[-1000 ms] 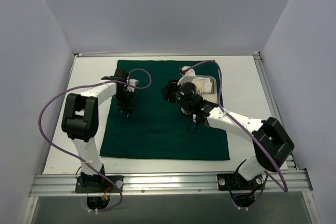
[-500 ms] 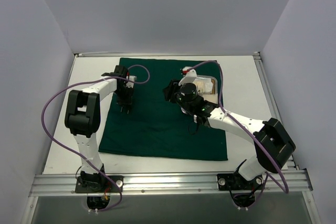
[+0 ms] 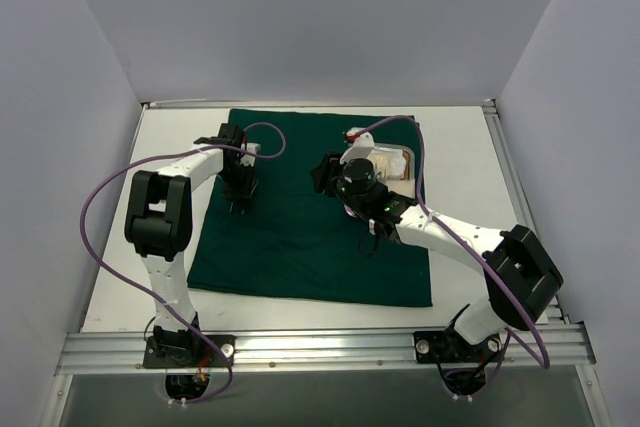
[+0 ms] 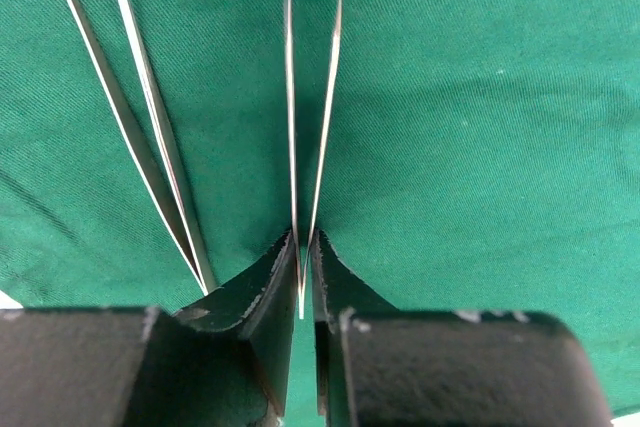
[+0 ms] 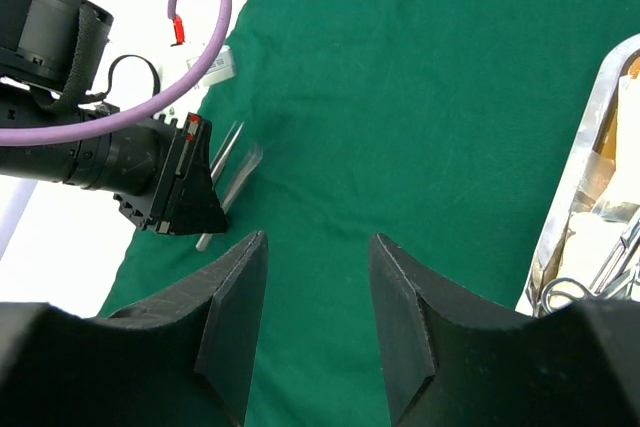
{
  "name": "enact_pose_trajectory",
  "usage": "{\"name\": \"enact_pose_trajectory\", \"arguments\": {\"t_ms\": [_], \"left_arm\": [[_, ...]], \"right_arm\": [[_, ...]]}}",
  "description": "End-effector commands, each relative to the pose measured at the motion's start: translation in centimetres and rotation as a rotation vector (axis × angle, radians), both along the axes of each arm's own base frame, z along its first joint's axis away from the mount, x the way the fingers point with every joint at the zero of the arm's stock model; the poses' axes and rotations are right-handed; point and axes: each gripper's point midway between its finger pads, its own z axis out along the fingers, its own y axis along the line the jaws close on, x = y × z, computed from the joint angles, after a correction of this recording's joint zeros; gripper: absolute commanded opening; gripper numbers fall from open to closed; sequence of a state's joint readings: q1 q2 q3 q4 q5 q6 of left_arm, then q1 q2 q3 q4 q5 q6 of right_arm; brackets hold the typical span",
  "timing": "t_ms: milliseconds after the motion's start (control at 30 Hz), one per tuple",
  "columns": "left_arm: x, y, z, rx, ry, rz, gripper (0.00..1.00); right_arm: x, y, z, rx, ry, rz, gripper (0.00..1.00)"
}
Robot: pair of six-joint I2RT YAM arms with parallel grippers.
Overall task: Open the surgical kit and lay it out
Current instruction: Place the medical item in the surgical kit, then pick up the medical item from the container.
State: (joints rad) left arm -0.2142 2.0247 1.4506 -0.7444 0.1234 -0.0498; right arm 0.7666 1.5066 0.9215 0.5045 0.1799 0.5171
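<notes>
Green cloth [image 3: 310, 247], one piece, is lying spread flat on the white table [image 3: 170, 137]. I am counting two slim steel forceps, both on the left part of the cloth. One forceps [image 4: 163, 142] is lying free. The other forceps [image 4: 325, 117] is sitting with its joined end between the fingers of the left tool [image 4: 302, 242], its tips splayed apart. That tool is gripping it. The right tool [image 5: 315, 247] is hovering released over the middle of the cloth, its jaws standing apart with nothing between them. One steel tray [image 5: 580, 162] is resting on the far right part of the cloth, holding pale pads [image 5: 585, 232] and ring-handled instruments too crowded to count. I am reading no writing or labels anywhere.
</notes>
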Motion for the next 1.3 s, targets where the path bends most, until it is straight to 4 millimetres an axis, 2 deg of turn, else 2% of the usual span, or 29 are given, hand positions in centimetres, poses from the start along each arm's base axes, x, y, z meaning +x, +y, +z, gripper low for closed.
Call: {"name": "enact_pose_trajectory", "arguments": {"t_ms": [0,67,100,133,500,567,600,700,800,833,933,1000,1067,1133,1167,1200,1233,1267], "left_arm": [[1.5,0.6,-0.8,0.023,-0.028,0.025,0.21],[1.5,0.5,-0.7,0.017,-0.031,0.028,0.22],[1.6,0.5,-0.6,0.016,-0.033,0.030,0.27],[1.5,0.5,-0.6,0.012,-0.031,0.035,0.28],[1.8,0.2,0.9,-0.023,-0.059,0.048,0.29],[1.7,0.3,1.4,-0.032,-0.060,0.052,0.29],[1.7,0.2,1.6,-0.040,-0.063,0.052,0.29],[1.7,0.1,3.0,-0.073,-0.080,0.052,0.29],[1.6,-0.4,4.7,-0.107,-0.101,0.043,0.29],[1.3,-0.8,5.5,-0.135,-0.101,0.033,0.29],[0.7,-1.5,7.4,-0.187,-0.115,0.010,0.29],[0.6,-1.1,8.4,-0.196,-0.139,0.002,0.29],[0.5,-0.5,9.7,-0.204,-0.174,0.001,0.29],[0.9,1.2,10.3,-0.207,-0.196,0.024,0.29],[1.3,3.2,10.3,-0.206,-0.201,0.070,0.29],[1.6,4.4,10.1,-0.197,-0.202,0.090,0.29],[1.9,5.3,9.3,-0.187,-0.192,0.109,0.30],[2.1,7.4,8.6,-0.159,-0.186,0.154,0.32]], "right_arm": [[0.3,-0.4,3.0,0.026,-0.063,-0.021,0.41],[0.2,-0.4,3.2,0.027,-0.067,-0.017,0.41],[0.1,-0.5,3.2,0.026,-0.066,-0.017,0.41],[0.1,-0.5,3.2,0.025,-0.068,-0.018,0.41],[-0.1,-1.4,3.7,0.005,-0.066,-0.035,0.41],[0.1,-2.2,2.9,-0.032,-0.034,-0.056,0.41],[0.4,-2.5,3.2,-0.037,-0.029,-0.067,0.41],[1.2,-5.0,1.8,-0.078,0.040,-0.130,0.40],[2.2,-9.4,-0.8,-0.132,0.145,-0.214,0.40],[2.0,-10.7,-2.2,-0.175,0.193,-0.236,0.39],[2.1,-13.9,-3.9,-0.247,0.252,-0.300,0.33],[2.4,-15.8,-4.7,-0.273,0.272,-0.333,0.29],[2.5,-17.1,-5.8,-0.292,0.295,-0.354,0.28],[3.0,-18.0,-6.8,-0.283,0.323,-0.355,0.28],[3.2,-18.1,-7.2,-0.285,0.329,-0.346,0.28],[3.5,-18.0,-7.4,-0.285,0.331,-0.338,0.29],[3.6,-17.9,-8.3,-0.296,0.353,-0.328,0.29],[3.9,-17.8,-8.4,-0.300,0.354,-0.326,0.29]]}}
